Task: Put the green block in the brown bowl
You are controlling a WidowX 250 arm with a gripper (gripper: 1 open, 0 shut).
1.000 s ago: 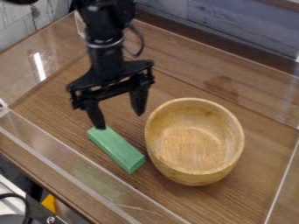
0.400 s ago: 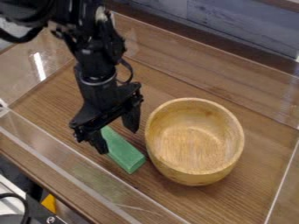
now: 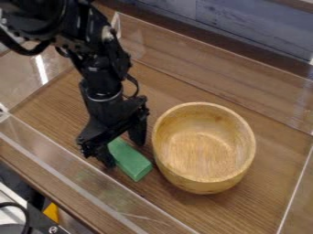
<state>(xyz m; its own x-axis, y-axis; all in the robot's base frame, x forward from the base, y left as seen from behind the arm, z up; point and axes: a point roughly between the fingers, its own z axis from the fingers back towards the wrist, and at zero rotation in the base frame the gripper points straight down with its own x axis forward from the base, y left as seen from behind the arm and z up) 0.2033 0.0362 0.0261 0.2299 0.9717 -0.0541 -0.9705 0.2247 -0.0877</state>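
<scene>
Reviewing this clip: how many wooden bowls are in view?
1. The brown bowl sits on the table, beside the green block, on the right side of the picture. The dark arm covers part of the table, so anything behind it can't be ruled out.

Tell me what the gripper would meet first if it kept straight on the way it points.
Probably the green block: the gripper points down at its far end, though one view leaves the depth unclear.
</scene>
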